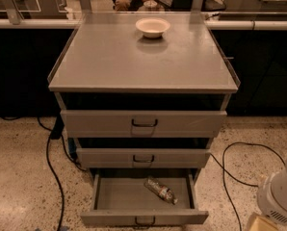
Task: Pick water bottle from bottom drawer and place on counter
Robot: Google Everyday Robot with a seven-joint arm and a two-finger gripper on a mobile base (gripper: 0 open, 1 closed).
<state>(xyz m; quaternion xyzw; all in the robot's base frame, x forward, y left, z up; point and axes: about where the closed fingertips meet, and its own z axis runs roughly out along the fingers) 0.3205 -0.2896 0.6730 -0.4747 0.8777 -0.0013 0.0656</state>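
Clear water bottle in bottom drawer lies left of tool; grip state unclear

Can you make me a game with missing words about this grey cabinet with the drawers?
1. The bottom drawer is pulled ___.
2. The water bottle lies on its ___ inside that drawer.
3. The bowl on the counter is ___ in colour.
4. The gripper is ___ view; a white part of it shows at the lower right.

Missing words: open; side; white; in.
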